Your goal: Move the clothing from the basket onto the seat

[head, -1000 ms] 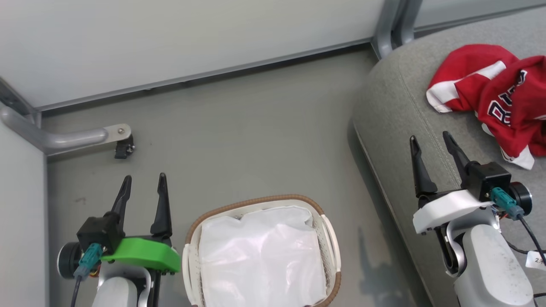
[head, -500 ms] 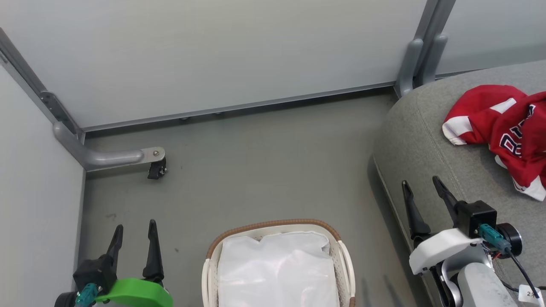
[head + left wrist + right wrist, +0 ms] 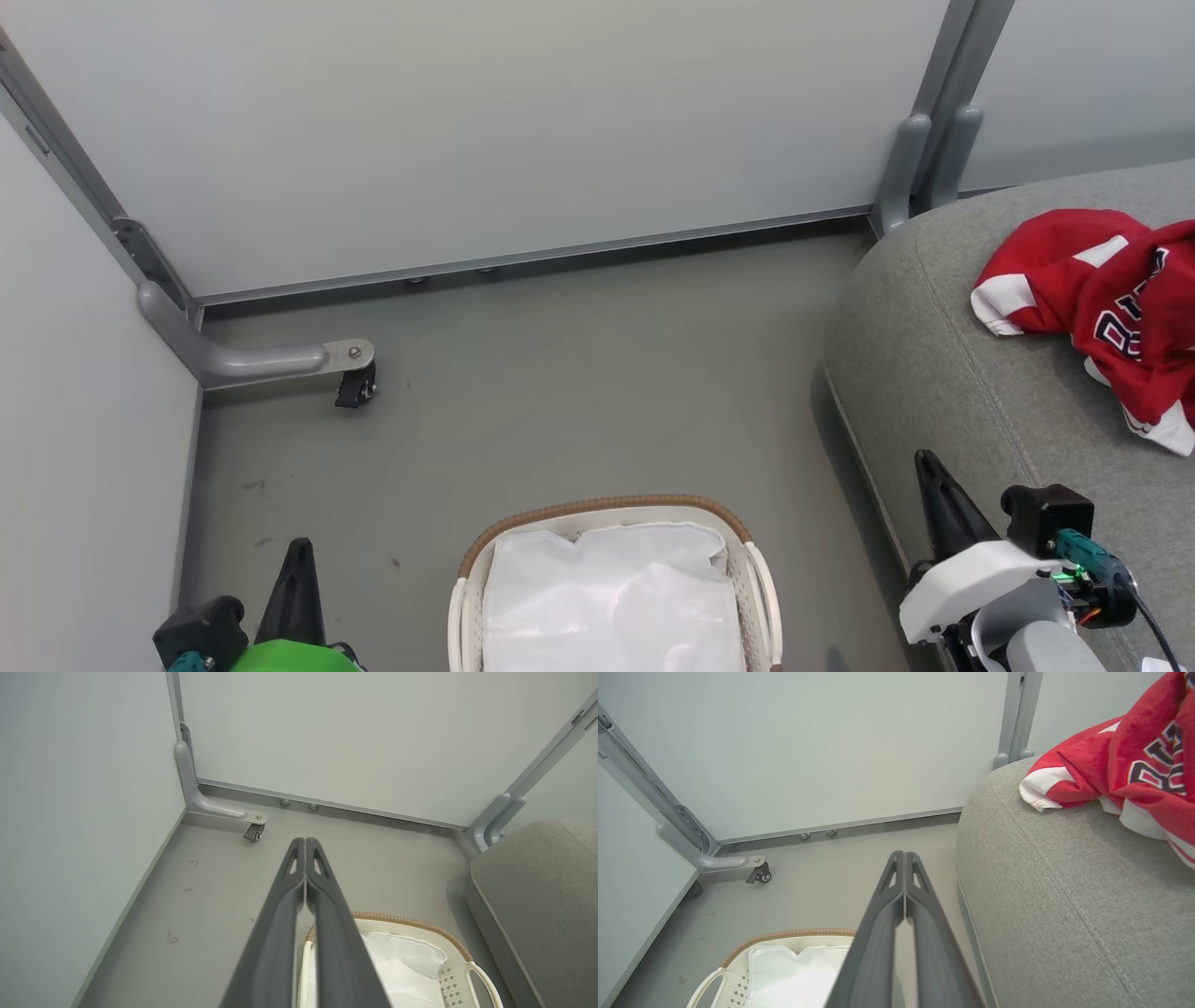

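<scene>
The left gripper (image 3: 304, 843), its dark fingers pressed together, hangs over the grey floor (image 3: 560, 373) at lower left; the small oval white perforated plastic basket (image 3: 597, 509) with a brown woven rim shows its white fabric liner (image 3: 611, 597); the right gripper (image 3: 904, 855), fingers likewise closed tip to tip, hovers beside the large grey woven-fabric sofa seat (image 3: 943, 373); the red-and-white sports clothing (image 3: 1111, 308) lies crumpled on its cushion.

Grey floor and grey sofa seat, viewed from above.
The white basket (image 3: 597, 505) stands on the floor (image 3: 579, 373), the seat (image 3: 934, 392) just to its right, a partition's castor foot (image 3: 356, 387) well to its left; red clothing (image 3: 1074, 280) lies bunched on the seat.
</scene>
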Robot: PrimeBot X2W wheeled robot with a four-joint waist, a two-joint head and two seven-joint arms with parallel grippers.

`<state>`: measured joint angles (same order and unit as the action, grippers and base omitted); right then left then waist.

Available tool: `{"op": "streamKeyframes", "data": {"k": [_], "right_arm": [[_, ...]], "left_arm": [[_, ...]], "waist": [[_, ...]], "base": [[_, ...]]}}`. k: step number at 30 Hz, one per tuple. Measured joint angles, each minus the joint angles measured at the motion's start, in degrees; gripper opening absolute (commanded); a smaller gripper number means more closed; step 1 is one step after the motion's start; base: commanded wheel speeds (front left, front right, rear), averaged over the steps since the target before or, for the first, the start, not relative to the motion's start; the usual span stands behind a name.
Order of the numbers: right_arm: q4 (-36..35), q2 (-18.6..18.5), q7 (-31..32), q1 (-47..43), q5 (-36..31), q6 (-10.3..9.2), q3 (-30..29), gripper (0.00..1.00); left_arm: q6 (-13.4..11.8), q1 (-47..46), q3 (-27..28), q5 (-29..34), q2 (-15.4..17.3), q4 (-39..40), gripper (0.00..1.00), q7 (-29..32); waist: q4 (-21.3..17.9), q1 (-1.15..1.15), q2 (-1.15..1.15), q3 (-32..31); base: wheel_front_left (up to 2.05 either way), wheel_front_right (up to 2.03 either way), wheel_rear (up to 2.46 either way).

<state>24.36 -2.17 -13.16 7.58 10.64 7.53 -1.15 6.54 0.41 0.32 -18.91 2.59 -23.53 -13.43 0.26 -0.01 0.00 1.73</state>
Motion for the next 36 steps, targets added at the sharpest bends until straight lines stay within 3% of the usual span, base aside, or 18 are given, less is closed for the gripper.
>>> {"op": "streamKeyframes", "data": {"k": [36], "right_arm": [[-4.6, -0.1, 8.1, -0.3, 34.6, 0.0, -2.0, 0.0]], "left_arm": [[0.3, -2.0, 2.5, -31.2, 0.0, 4.2, 0.0, 8.3]], "waist": [[-0.1, 0.0, 0.0, -0.5]], "base": [[0.0, 0.0, 0.0]]}}
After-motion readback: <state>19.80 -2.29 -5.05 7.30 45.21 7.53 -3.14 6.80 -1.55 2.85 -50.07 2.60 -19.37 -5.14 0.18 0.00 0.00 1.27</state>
